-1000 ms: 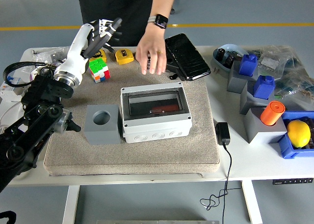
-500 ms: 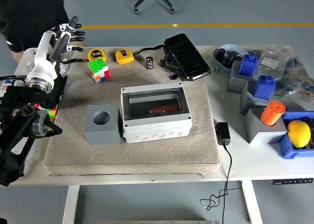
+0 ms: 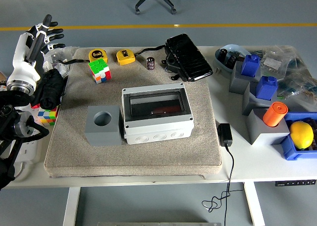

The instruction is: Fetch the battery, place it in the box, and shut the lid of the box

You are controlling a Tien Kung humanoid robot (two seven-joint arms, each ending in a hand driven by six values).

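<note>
While the battery [image 3: 150,63] is standing upright at upper centre of the mat, nothing is yet accomplished: the left robot hand [image 3: 38,32] is hovering at upper left, fingers spread and empty, and the box [image 3: 156,112] is sitting mid-frame with its lid down.

Mat [image 3: 198,137]: beige, covering the table's middle.
Grey block [image 3: 103,125]: round hole on top, near the mat's left edge.
Colour cube [image 3: 99,70]: at the mat's far left corner, with a second cube [image 3: 45,115] off the mat's left edge.
Tape measures: one yellow-and-black [image 3: 97,55], one yellow [image 3: 125,56], along the mat's far edge.
Black case [image 3: 188,57]: lying tilted at the far edge.
Power adapter [image 3: 225,134]: just off the mat's right edge, cord hanging over the table's near edge.
Lemon [image 3: 301,134]: in a blue tray [image 3: 291,149] at the table's right edge.
Orange cylinder [image 3: 274,114]: on a grey stand.
</note>
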